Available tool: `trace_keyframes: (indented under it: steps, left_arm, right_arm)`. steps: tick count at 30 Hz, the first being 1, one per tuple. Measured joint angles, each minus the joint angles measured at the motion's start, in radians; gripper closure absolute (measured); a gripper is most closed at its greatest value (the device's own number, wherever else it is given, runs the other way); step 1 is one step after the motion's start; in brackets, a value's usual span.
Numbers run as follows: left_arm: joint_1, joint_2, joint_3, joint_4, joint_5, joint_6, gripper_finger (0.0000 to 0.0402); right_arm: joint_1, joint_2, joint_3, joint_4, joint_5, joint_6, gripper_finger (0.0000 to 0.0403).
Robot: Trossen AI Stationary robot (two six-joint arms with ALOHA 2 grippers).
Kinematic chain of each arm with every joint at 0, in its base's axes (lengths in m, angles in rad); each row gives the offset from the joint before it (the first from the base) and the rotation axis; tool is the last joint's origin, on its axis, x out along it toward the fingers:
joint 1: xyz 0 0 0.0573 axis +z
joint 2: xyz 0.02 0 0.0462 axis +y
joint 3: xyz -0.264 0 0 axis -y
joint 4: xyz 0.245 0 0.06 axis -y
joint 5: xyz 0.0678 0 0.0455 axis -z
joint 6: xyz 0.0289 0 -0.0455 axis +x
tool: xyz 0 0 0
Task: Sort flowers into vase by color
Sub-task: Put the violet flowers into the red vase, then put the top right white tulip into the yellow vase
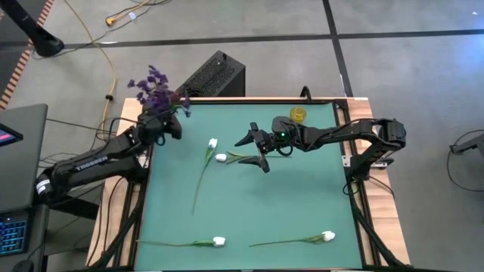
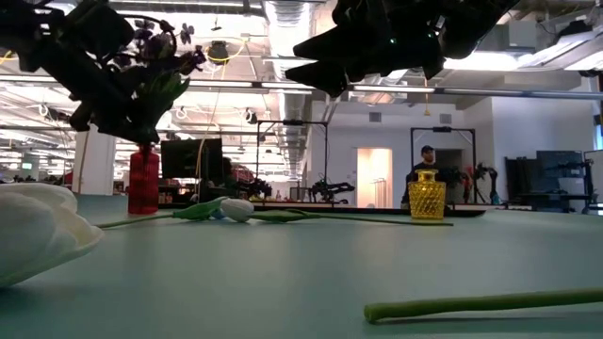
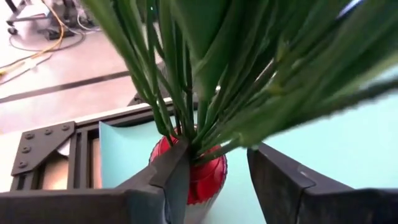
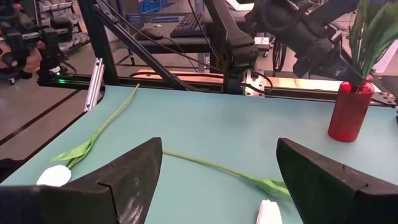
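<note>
A bunch of purple flowers stands in a red vase at the table's far left corner, its green stems stuck into the vase's mouth. My left gripper is open, with one finger on each side of the stems just above the vase's mouth. Several white tulips lie flat on the green table; two of them are near the middle. My right gripper hovers open above the table beside those two, holding nothing. My left gripper's fingers stand on either side of the lowest part of the stems, coming slanted downward from the table's left side. One finger is close against the stems. I cannot tell whether it touches them.
A small yellow vase stands at the far edge, right of centre. Two more white tulips lie along the near edge. Bare green table lies between the two rows of tulips. A person stands far off in the room behind.
</note>
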Motion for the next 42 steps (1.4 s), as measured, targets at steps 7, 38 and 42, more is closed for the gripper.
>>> trace_keyframes:
  steps: [7, 38, 42]
  left_arm:
    - [0.0, 0.0, 0.097, -0.154, -0.001, 0.005, 0.0255]
    - [-0.003, -0.002, 0.307, -0.512, 0.504, -0.008, 0.0255]
    - [-0.046, -0.002, 0.307, -0.511, 0.595, -0.058, 0.0255]
  right_arm:
    - [0.0, 0.0, 0.0, 0.0, 0.0, 0.0, 0.0062]
    - [0.007, 0.0, 0.0, -0.072, 0.0, 0.055, 0.0062]
    - [0.015, 0.0, 0.0, -0.118, 0.0, 0.056, 0.0062]
